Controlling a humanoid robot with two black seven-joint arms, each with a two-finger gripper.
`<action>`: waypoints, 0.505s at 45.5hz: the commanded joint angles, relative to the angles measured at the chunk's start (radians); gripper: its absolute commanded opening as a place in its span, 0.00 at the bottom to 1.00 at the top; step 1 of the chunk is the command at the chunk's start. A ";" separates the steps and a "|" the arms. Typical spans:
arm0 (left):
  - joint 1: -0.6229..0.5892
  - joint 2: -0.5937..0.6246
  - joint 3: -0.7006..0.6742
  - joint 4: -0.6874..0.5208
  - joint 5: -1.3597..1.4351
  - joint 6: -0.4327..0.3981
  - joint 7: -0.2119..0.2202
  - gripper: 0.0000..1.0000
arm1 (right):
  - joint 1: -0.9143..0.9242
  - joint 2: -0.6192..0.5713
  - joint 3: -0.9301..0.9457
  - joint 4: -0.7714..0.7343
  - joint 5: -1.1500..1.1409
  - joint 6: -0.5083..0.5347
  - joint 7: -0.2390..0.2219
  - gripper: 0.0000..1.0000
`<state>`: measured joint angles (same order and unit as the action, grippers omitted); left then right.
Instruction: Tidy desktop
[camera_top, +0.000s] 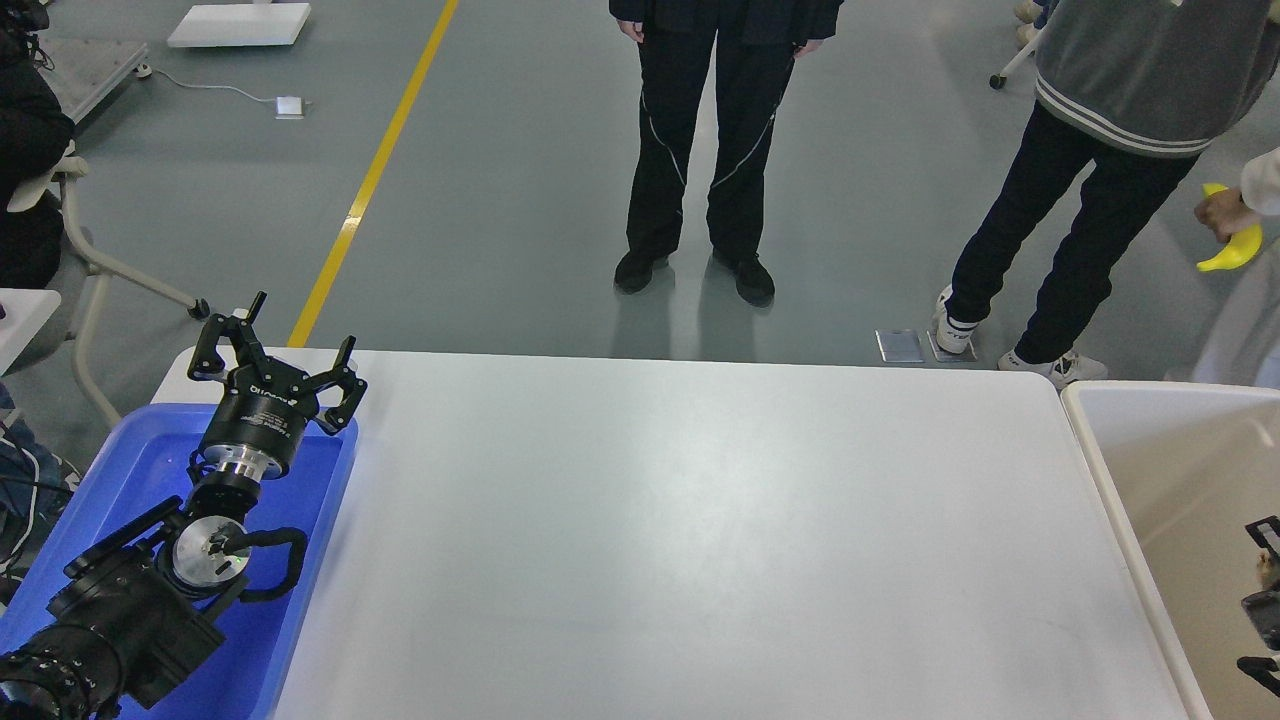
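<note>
Spanning the middle of the view, the white desktop (680, 540) surface is sitting between a blue tray (120, 470) and an off-white bin (1130, 420), while the left gripper (275, 350) is hovering wide open and empty over the tray, right gripper (1262, 590) barely showing, state unclear.

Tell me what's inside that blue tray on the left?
Nothing shows on the bare parts of the blue tray. The robot's left arm and its open left gripper hang over it, hiding much of its floor.
</note>
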<state>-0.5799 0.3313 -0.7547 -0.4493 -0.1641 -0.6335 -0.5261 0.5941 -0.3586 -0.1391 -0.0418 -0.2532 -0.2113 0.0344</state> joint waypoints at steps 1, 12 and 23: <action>0.000 0.000 0.000 0.000 0.000 0.000 0.000 1.00 | 0.009 -0.005 0.001 0.005 0.000 0.003 0.001 0.99; 0.000 0.000 0.000 0.000 0.000 0.000 0.000 1.00 | 0.073 -0.011 0.001 0.010 0.000 0.007 -0.001 0.99; 0.000 0.000 0.000 0.001 0.000 0.000 0.000 1.00 | 0.280 -0.166 0.036 0.104 0.000 0.004 0.007 1.00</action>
<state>-0.5798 0.3313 -0.7547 -0.4493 -0.1642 -0.6335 -0.5262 0.7113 -0.4103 -0.1322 -0.0164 -0.2529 -0.2051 0.0345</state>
